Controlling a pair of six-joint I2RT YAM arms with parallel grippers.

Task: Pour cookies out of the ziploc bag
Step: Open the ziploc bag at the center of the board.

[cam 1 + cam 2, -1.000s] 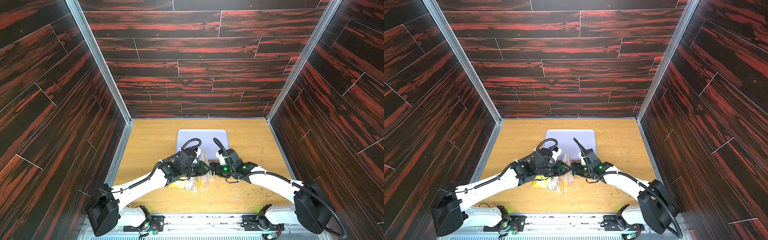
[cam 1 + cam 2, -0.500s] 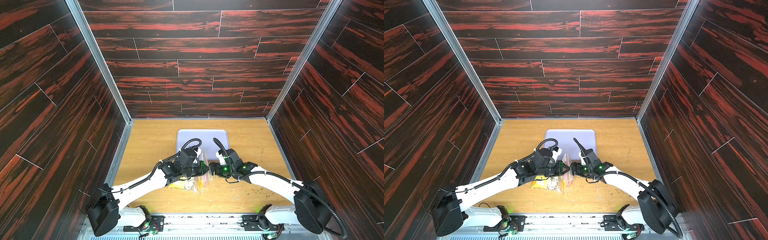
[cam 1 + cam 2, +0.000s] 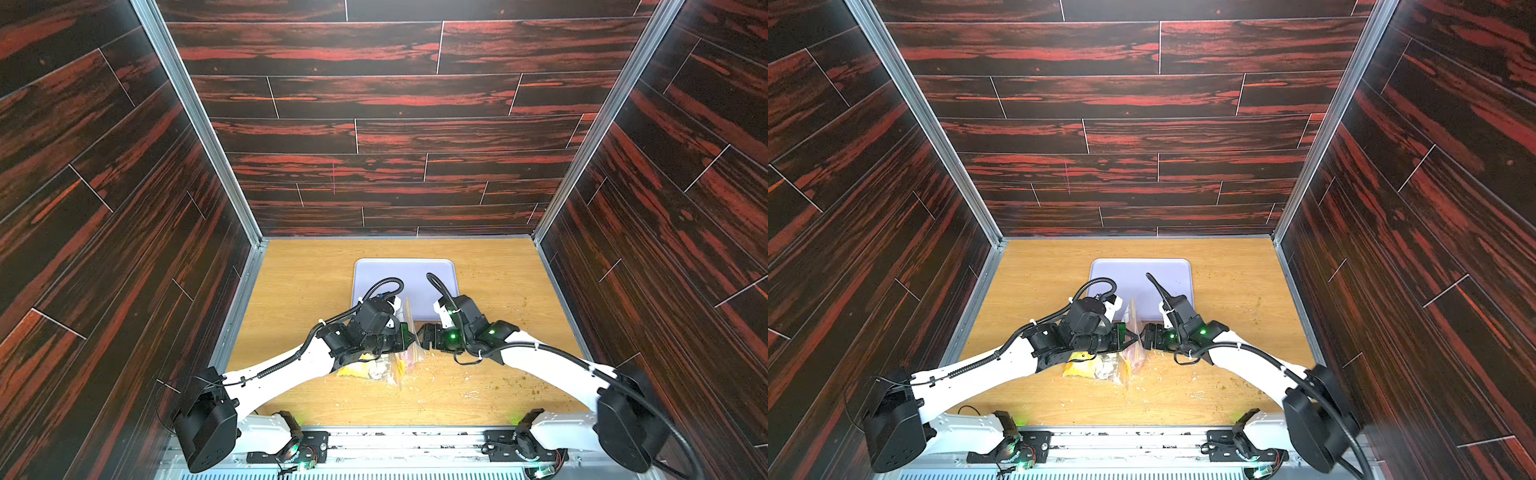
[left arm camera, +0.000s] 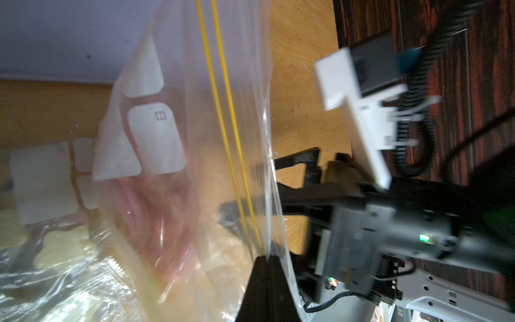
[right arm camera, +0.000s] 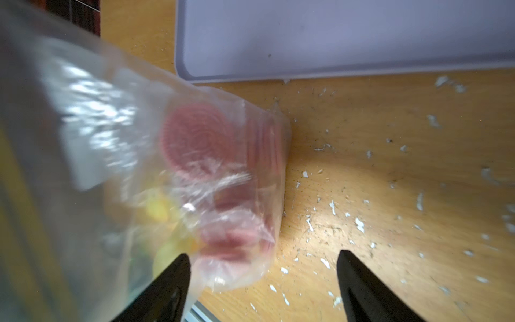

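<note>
The left claw (image 4: 264, 262) is pinched shut on the top edge of the ziploc bag (image 4: 178, 167). The right claw (image 5: 263, 253) is spread wide with nothing gripped. The pink cookies (image 5: 195, 142) are seen inside the bag, just ahead of it, and a bag corner is reached between its fingers on the surface (image 5: 362, 181).

arm links (image 3: 286, 370) white | joints (image 3: 205, 419) black | cable conduit (image 3: 386, 281) black, ribbed | status lights (image 3: 452, 335) green | camera mount (image 4: 352, 108) white
</note>
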